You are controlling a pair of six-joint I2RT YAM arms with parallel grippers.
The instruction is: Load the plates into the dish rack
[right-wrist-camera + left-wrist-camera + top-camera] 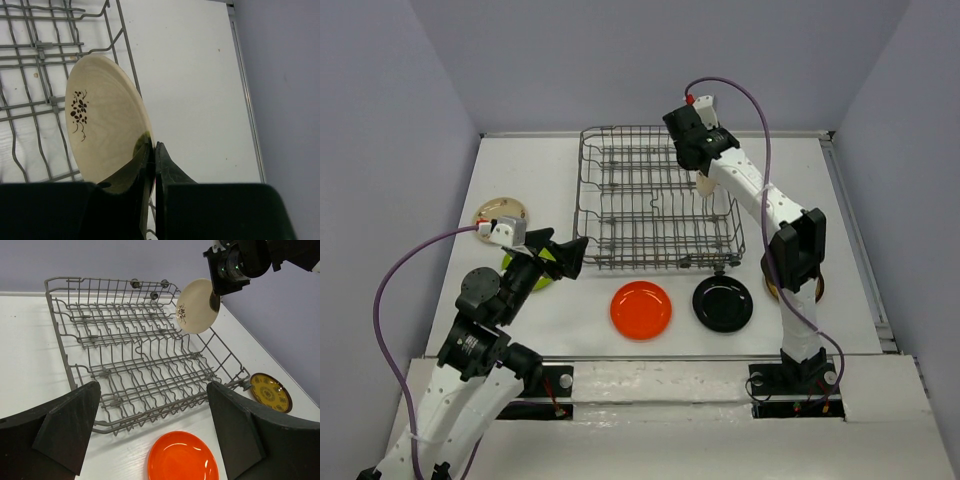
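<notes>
Cream plate held upright, its rim pinched in the right tool, over the right side of the wire rack.
Rack looks empty, so nothing is loaded yet and this is the first of six. Orange plate and black plate lie flat on the counter below the rack in the top view. Brown patterned plate lower right. Green plate and second cream plate at left. Left tool spread wide, empty, near the rack's lower-left corner.

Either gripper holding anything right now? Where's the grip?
Right gripper pinches the cream plate at its rim, plate on edge over the right side of the dish rack. Left gripper is open and holds nothing.
</notes>
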